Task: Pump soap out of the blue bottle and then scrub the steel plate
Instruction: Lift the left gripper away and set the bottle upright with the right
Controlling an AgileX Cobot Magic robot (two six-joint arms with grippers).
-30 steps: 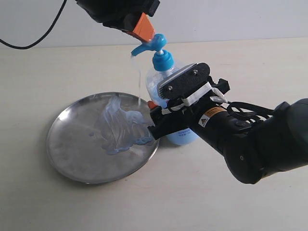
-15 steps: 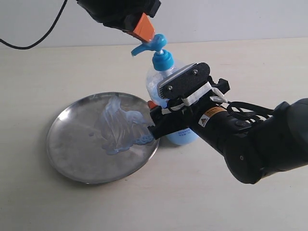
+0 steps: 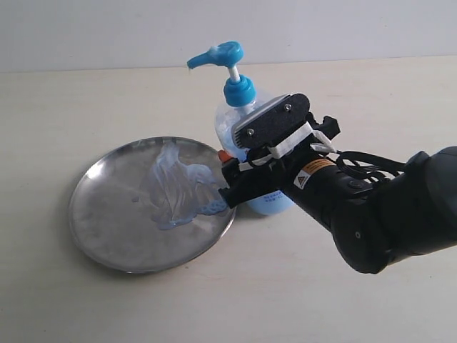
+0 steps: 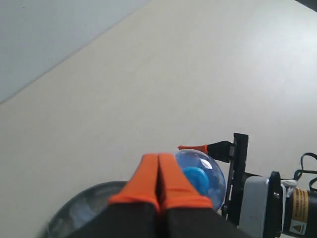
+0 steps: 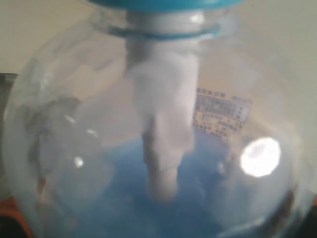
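Our right claw point(image 3: 227, 175) grips the clear blue-pump bottle point(image 3: 227, 121); our clenched left claw point(image 4: 158, 163) hovers above, shiny round steel plate point(image 3: 107, 229) lower-left.

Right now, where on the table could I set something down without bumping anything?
Bare table lies between the steel plate and the back wall, and in front of the plate toward the camera. It is crowded where the right arm's fingers clamp the blue bottle at the plate's rim.
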